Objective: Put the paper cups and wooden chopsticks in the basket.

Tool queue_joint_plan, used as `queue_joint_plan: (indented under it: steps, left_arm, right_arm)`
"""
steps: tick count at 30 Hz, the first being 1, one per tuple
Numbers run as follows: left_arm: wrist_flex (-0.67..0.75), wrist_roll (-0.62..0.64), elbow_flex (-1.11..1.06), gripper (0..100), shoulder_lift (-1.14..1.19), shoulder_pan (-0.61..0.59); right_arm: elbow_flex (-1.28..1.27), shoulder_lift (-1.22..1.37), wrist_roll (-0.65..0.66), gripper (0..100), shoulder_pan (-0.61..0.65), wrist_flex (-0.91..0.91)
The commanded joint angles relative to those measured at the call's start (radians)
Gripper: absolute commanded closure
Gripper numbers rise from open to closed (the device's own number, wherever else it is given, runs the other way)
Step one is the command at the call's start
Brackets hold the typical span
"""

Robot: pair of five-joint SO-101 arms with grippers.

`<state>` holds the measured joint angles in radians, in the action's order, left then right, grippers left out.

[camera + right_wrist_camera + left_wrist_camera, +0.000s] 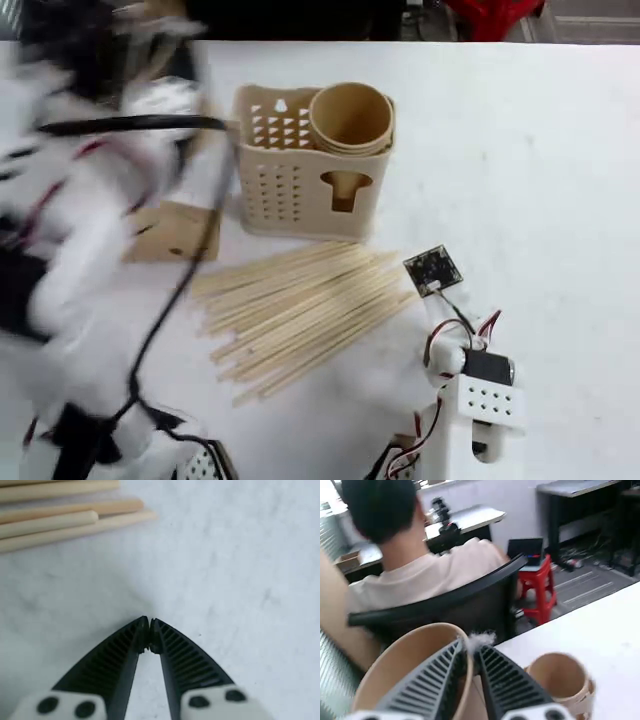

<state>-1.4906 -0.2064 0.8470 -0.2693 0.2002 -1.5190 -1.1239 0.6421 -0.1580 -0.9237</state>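
Near the basket [290,185], left end effector [472,647] seemingly grips a paper cup [405,657]; right end effector [149,623] closed, empty.

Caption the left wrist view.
Left gripper shut on the rim of a paper cup, another cup in the basket beyond.

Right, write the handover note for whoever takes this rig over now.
Left gripper: shut on the rim of a paper cup, just beside the basket.
Right gripper: shut, holding nothing, low over the table near the ends of the wooden chopsticks.
Done: stacked paper cups stand in one compartment of the basket.
Left: put the held cup in the basket, then all the chopsticks, which lie in a loose pile on the table in front of it.
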Motion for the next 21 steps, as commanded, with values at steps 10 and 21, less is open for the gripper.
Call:
queue_joint_plan:
  steps: [10, 21]
  left_arm:
    - [0.299, 0.080, 0.014, 98, 0.361, 0.216]
    - [0.399, 0.161, 0.014, 98, 0.532, 0.216]
  right_arm:
    - [0.008, -0.013, -0.005, 98.1, -0.001, 0.015]
    - [0.008, -0.013, -0.006, 98.1, -0.001, 0.015]
